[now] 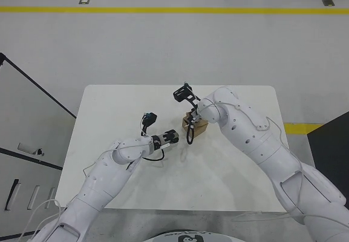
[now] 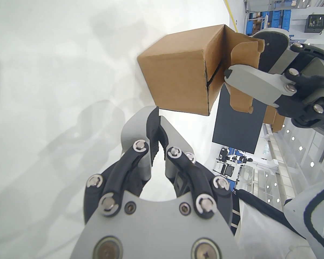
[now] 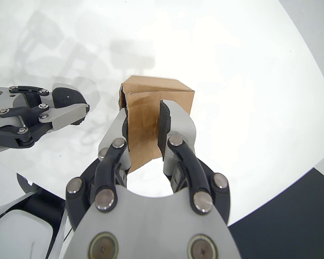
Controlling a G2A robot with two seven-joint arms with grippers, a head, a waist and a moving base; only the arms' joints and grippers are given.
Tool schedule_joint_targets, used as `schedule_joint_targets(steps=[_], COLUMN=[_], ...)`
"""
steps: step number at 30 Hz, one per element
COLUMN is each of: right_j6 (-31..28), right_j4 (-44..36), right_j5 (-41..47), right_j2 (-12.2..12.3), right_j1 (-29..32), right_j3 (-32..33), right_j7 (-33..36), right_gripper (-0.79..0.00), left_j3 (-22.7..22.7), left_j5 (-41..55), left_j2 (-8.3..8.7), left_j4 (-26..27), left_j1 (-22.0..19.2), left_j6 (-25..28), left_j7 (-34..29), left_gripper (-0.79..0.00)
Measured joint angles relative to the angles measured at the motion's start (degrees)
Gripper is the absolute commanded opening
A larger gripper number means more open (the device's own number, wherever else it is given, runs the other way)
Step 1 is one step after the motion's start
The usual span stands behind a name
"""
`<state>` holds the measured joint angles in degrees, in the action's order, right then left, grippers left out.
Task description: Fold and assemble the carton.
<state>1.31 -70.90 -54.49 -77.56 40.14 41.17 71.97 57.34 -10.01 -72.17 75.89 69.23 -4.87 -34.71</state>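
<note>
**Right arm on the flap, left arm waiting beside the box**

The carton (image 1: 196, 125) sat near the middle of the table (image 1: 234, 181), already squared up into a box. I saw no clear long axis on it. Its open end faced the right arm. My right gripper (image 3: 144, 114) was partly closed on one loose flap (image 3: 143, 132), the broad face of the cardboard showing between the pads. The left gripper (image 2: 156, 125) had its pads almost together, with nothing between them. Its tips pointed at the closed side of the carton, a little short of it.

The move, as I judged it, turned on this: the flap lay in the right arm's grip and had to swing in over the opening, while the left arm, just beside the box, could brace the far wall.

The left wrist view showed a split seam along one edge of the box and a second tab curling behind the right gripper's fingers (image 2: 245, 75). The right wrist view showed a gap of bare table between the left gripper and the box, so I took them as apart.
</note>
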Motion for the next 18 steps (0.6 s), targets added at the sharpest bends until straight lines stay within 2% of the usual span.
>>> schedule_joint_targets(steps=[6,14,18], right_j6=[-0.42,-1.11,-1.25], right_j4=[0.44,0.90,1.61], right_j5=[0.19,0.78,0.60], right_j2=[-0.23,-0.49,-0.70], right_j1=[0.03,0.31,0.33], right_j3=[0.33,0.73,0.63], right_j7=[0.24,0.40,0.39], right_gripper=[-0.566,-0.594,-0.579], left_j3=[0.16,0.18,0.16], left_j5=[-0.09,-0.14,-0.04], left_j2=[0.05,0.04,0.03], left_j4=[0.37,0.50,0.45], left_j1=[0.27,0.47,0.55], left_j6=[-0.21,-0.18,-0.14], left_j7=[0.02,0.07,0.05], left_gripper=[-0.785,-0.785,-0.785])
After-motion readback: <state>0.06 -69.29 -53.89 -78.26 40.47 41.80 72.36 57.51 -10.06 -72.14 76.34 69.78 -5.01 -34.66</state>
